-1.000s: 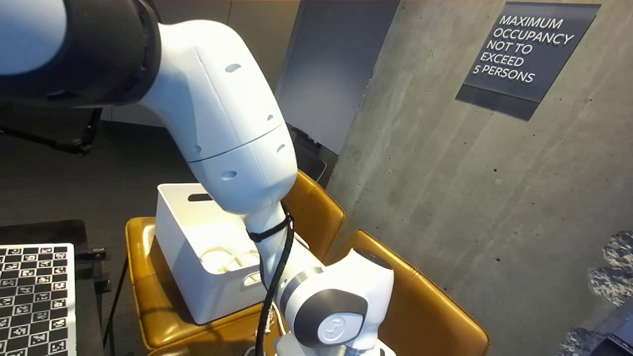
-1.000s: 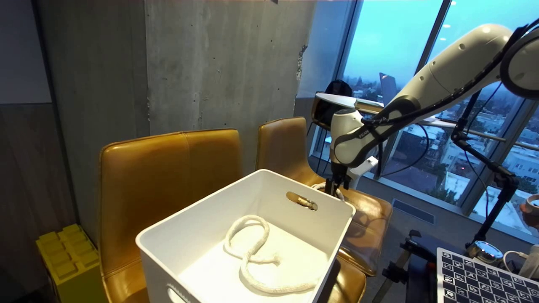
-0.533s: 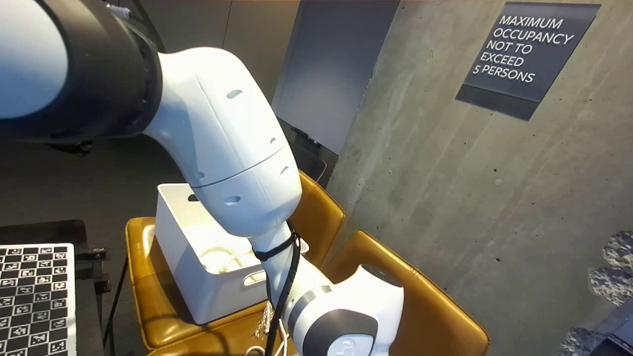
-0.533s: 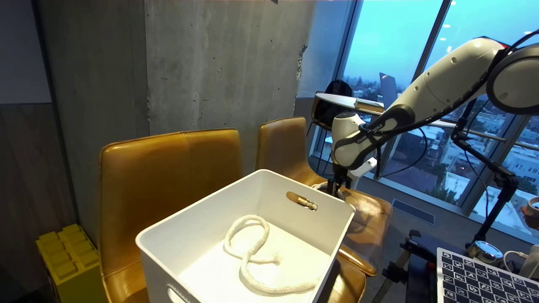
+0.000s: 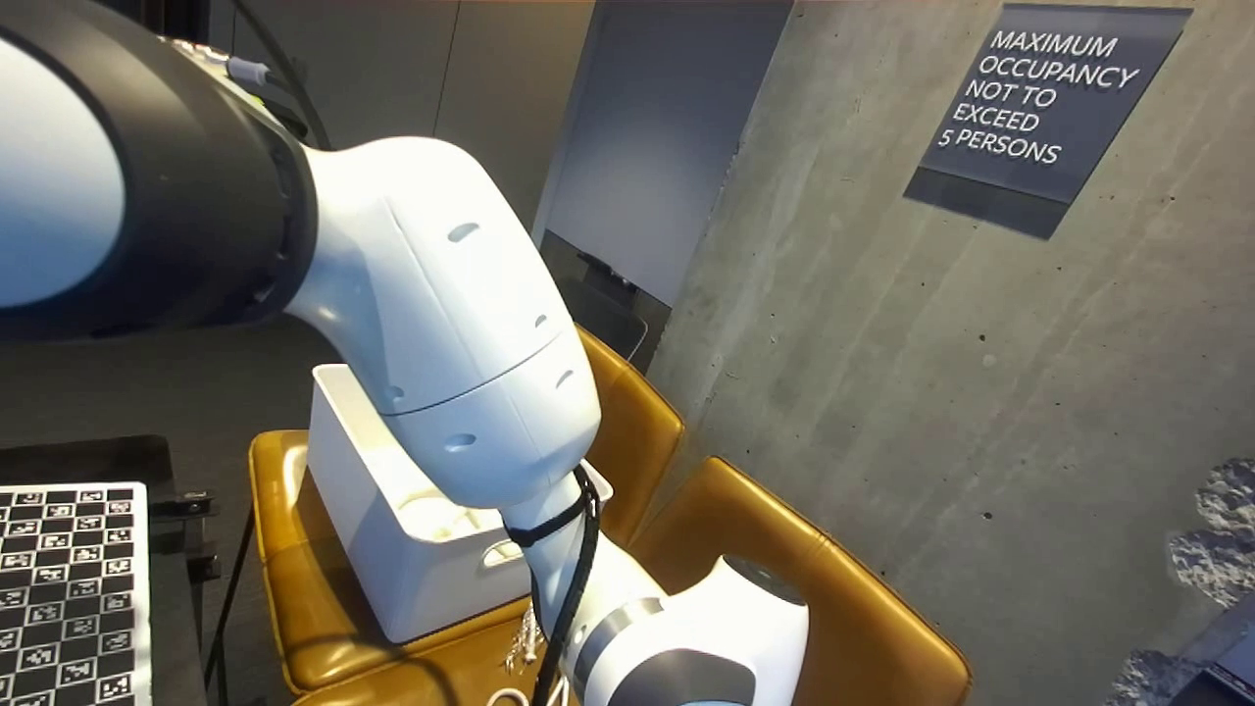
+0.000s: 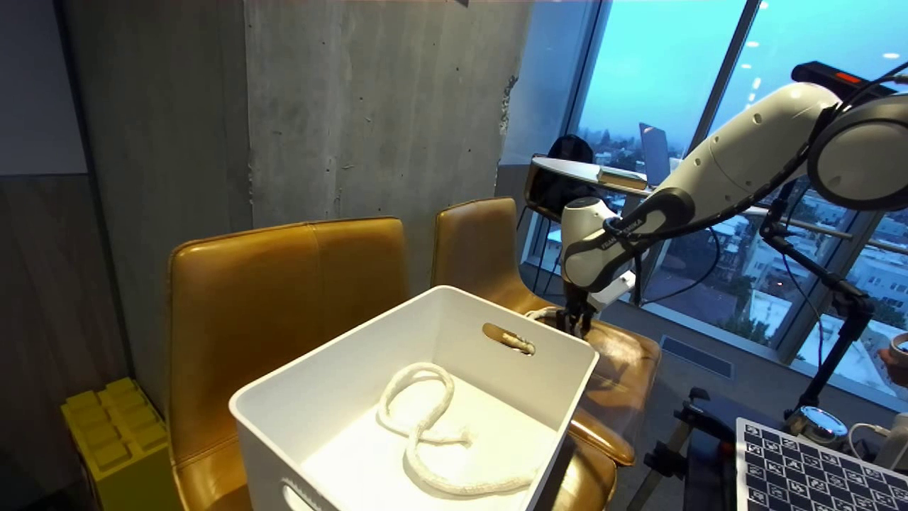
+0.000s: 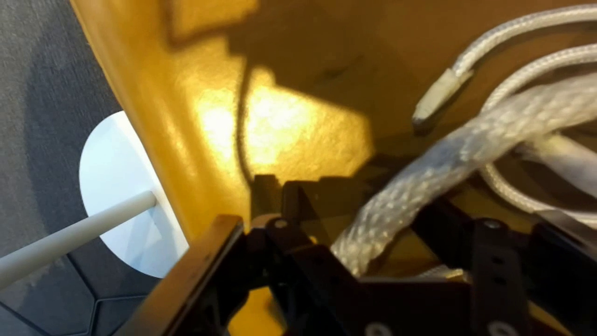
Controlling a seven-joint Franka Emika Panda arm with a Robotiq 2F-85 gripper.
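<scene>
My gripper [image 7: 361, 205] reaches low over a tan leather chair seat [image 7: 289, 130] in the wrist view. A thick white braided rope [image 7: 471, 142] runs down between its black fingers. The right finger lies close against the rope or just under it; a gap shows between the rope and the left finger, so the jaws stand partly open. Thinner white cord [image 7: 527, 25], ending in a pale tip, curls beside the rope at the right. In an exterior view the gripper [image 6: 574, 325] is just behind the white box [image 6: 333, 376], low at the seat; its fingertips are partly hidden.
Inside the box lies another white rope [image 6: 425, 465]. A tan chair back [image 5: 814, 608] and a concrete wall [image 5: 931, 373] stand beside the arm. A checkered board [image 6: 816, 461] sits on a black stand; a yellow block [image 6: 117, 440] is at the far left.
The arm has come down over the last second. In an exterior view the gripper has sunk and shifted a little right, and its fingers look nearer each other. The box and its rope stay put.
</scene>
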